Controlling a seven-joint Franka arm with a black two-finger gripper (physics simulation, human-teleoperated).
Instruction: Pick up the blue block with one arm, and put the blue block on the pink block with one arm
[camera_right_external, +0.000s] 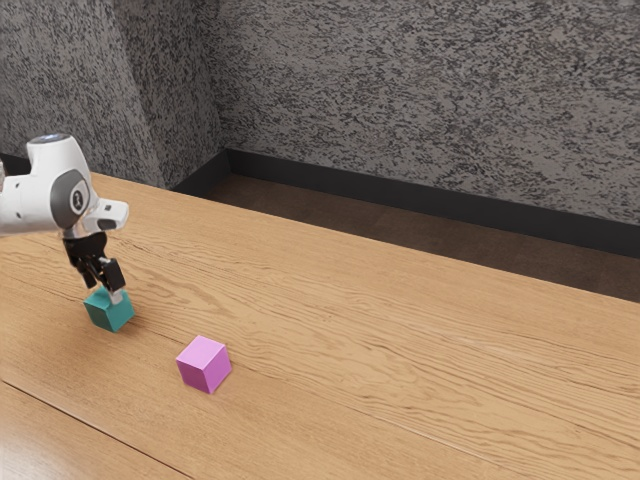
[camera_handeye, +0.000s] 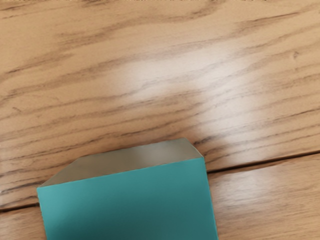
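The blue block (camera_right_external: 108, 311), a teal-blue cube, sits at the exterior view's left on the wooden table (camera_right_external: 400, 330). My gripper (camera_right_external: 107, 289) comes down on it from above, its black fingers just above the block's top, not yet closed on it. The block rests on the table. In the wrist view the blue block (camera_handeye: 127, 205) lies right under my hand, with a grey shadow on the wood beside it. The pink block (camera_right_external: 204, 363) stands on the table a short way toward the exterior view's right and nearer the front edge, apart from the blue one.
The table stretches wide toward the exterior view's right. Its front edge is out of view. A speckled grey wall (camera_right_external: 420, 90) with a dark baseboard stands behind the table's far edge.
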